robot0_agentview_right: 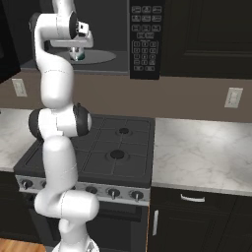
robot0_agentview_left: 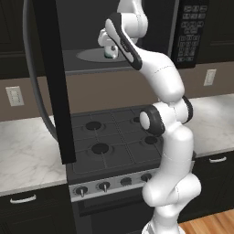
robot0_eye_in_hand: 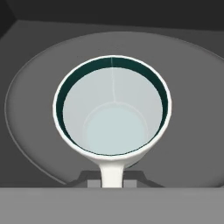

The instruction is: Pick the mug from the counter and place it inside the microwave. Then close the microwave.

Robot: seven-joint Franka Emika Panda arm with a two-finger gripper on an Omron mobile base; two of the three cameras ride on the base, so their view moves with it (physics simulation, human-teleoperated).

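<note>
The white mug (robot0_eye_in_hand: 111,113) with its teal rim is inside the microwave (robot0_agentview_left: 189,32), over the middle of the round grey turntable (robot0_eye_in_hand: 35,109). I look straight down into the mug in the hand view. Its handle runs down between my fingertips, and the gripper (robot0_eye_in_hand: 112,179) is shut on it. From the base, the mug (robot0_agentview_left: 109,53) (robot0_agentview_right: 78,55) hangs under the hand, right at the turntable (robot0_agentview_left: 89,55) (robot0_agentview_right: 101,56). I cannot tell whether it touches the plate. The microwave door (robot0_agentview_left: 55,82) stands wide open to the left.
The open door and its curved grey handle (robot0_agentview_left: 34,87) jut out over the left of the black gas stovetop (robot0_agentview_left: 112,141). The marbled counter (robot0_agentview_left: 27,155) (robot0_agentview_right: 206,147) runs on both sides of the stove. The keypad (robot0_agentview_right: 146,37) sits right of the cavity.
</note>
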